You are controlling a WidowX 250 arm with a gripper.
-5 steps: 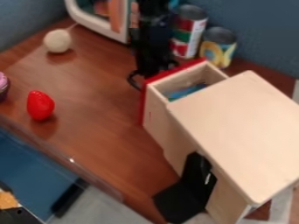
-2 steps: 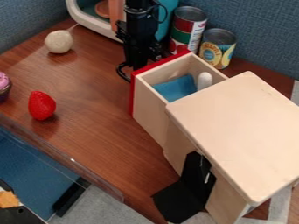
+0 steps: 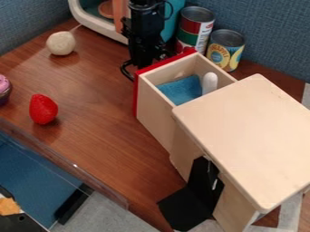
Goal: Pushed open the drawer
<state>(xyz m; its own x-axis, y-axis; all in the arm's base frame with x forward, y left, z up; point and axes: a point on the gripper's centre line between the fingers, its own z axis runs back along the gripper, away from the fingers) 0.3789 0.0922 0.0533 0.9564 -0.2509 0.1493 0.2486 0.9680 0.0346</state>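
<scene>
Black gripper (image 3: 145, 56): hanging at twelve o'clock, beside the red drawer front (image 3: 136, 96); whether it is standing wide or narrow, cannot tell. Wooden drawer (image 3: 154, 113): sitting partly open, just above centre, projecting from the pale cabinet (image 3: 242, 136) towards eleven o'clock. Handling, as judged: any further opening is calling for gentle force along that eleven-o'clock line, sideways load risking a jam or a turning cabinet; the end effector is needing clearance from the soup can (image 3: 195, 28) at one o'clock. Obscured: the gripper's lower end, any contact with the front, and the drawer's inner end, which the cabinet top is covering. Cut off: cupcake (image 3: 4, 89), nine to ten o'clock.
</scene>
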